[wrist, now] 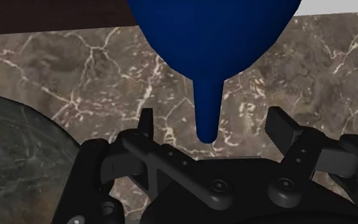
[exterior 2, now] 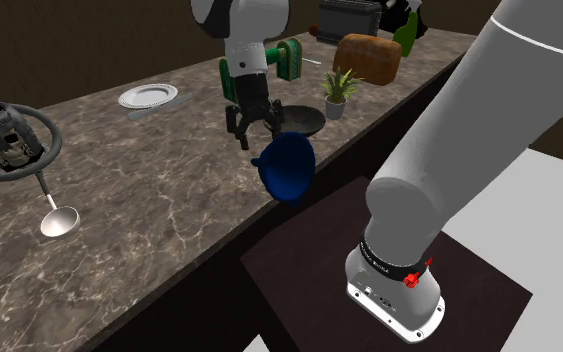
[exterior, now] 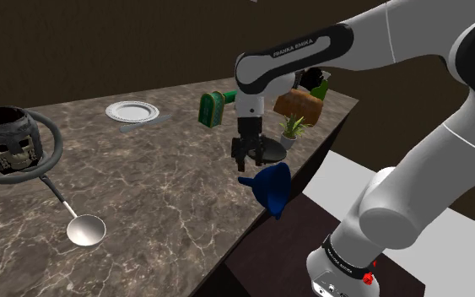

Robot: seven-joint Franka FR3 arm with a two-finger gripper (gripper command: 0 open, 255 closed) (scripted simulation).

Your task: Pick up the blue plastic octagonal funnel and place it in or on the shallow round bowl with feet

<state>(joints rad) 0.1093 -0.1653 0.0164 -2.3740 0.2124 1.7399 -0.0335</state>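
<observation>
My end effector (wrist: 213, 121) is spread wide around the blue funnel's (wrist: 212, 38) spout at the counter (exterior: 159, 194) edge, apparently not touching. Grasping, lifting and delivery to the dark bowl (exterior 2: 304, 120) remain.

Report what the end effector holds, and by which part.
Nothing. The end effector is open; the blue funnel has its spout between the fingers, untouched.

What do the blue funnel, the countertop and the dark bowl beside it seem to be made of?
The funnel is deep blue, smooth and evenly matte: probably plastic. The countertop is brown-grey with white veins and a faint sheen: polished marble-like stone. The bowl is dark grey-green, mottled with pale streaks: stone or glazed ceramic, unclear which.
</observation>
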